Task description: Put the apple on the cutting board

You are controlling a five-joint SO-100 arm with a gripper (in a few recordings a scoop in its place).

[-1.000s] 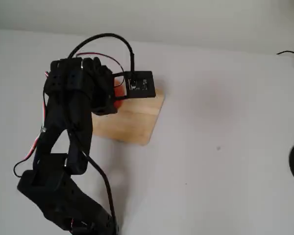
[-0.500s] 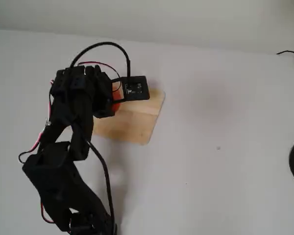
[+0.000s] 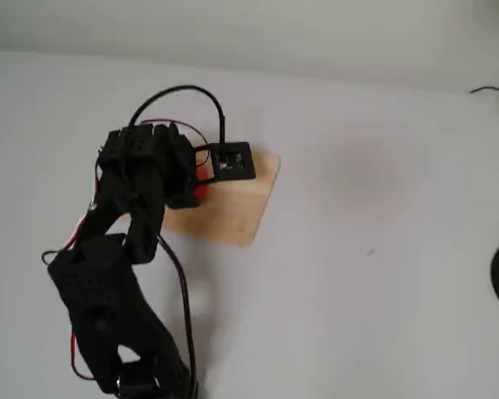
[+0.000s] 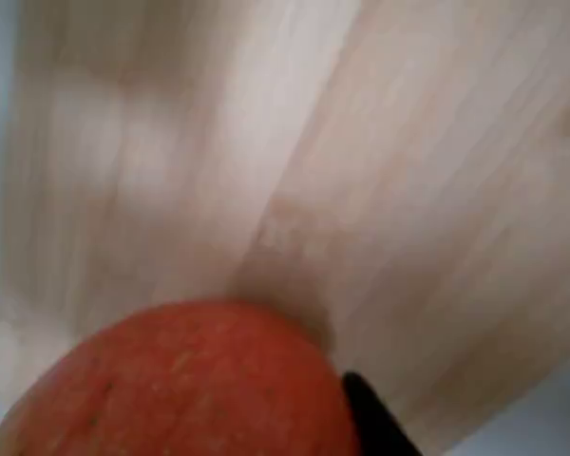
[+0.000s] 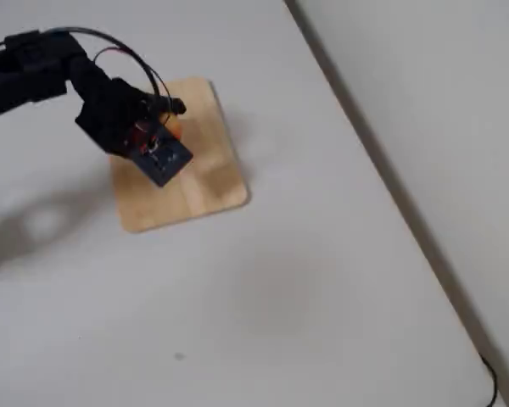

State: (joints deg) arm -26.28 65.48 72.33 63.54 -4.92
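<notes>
**While the apple hangs over the board, the drop is the risk**

While I hold the apple over the board, my claw pinches it: in the wrist view one dark finger presses its right flank and the red skin bulges between my jaws. The apple sits above bare wood, and a shadow lies on the planks just behind it. Whether it touches the wood or hangs a little above, I cannot tell. In a fixed view the red shows at the board's left part, under my wrist, with the table beyond.

My guess is that release is the step in hand, and that is where trouble lies. An apple is round and firm, so if I spread my jaws while it is off the wood, it may bounce and roll. The board has no lip; from the left part it could run off the near edge onto the table. If one finger drags as I open, it could nudge the apple sideways. Lifting away too soon might clip it too.
</notes>
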